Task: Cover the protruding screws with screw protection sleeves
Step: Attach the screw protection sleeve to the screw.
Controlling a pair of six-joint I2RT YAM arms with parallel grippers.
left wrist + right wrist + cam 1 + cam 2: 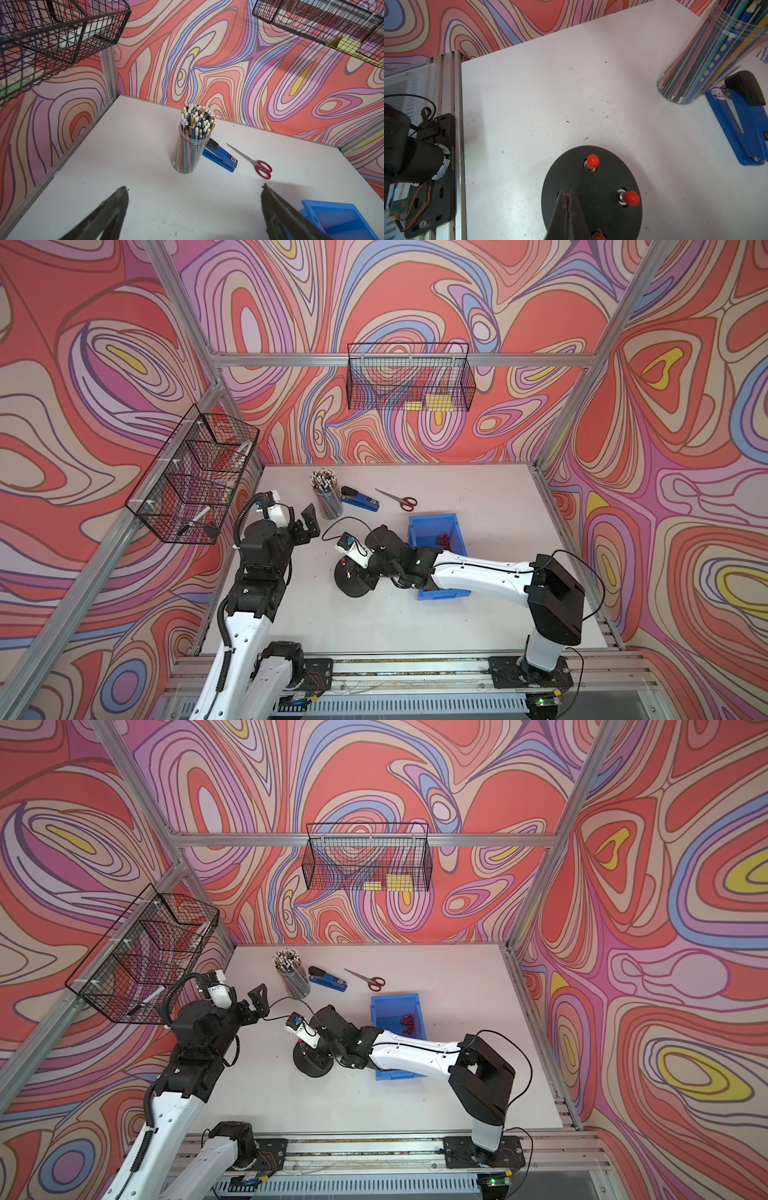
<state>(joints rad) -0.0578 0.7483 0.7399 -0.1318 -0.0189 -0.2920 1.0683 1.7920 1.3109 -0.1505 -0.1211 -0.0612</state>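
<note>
My right fingers (576, 212) are pinched together on a red sleeve (567, 195) at one stud of the black base (604, 180). Three other screws (590, 168) on it wear capped sleeves (592, 161). My left fingers (116, 207) gape wide and empty above the white bench (478, 497). Spare sleeves (442, 540) lie in the blue bin (432, 517). Swirl-patterned walls (415, 290) close in the bench.

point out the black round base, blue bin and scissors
black round base (602, 180): right wrist view, bare top face
blue bin (434, 524): in a top view, far wall
scissors (257, 164): left wrist view, red handle by the pivot
</note>
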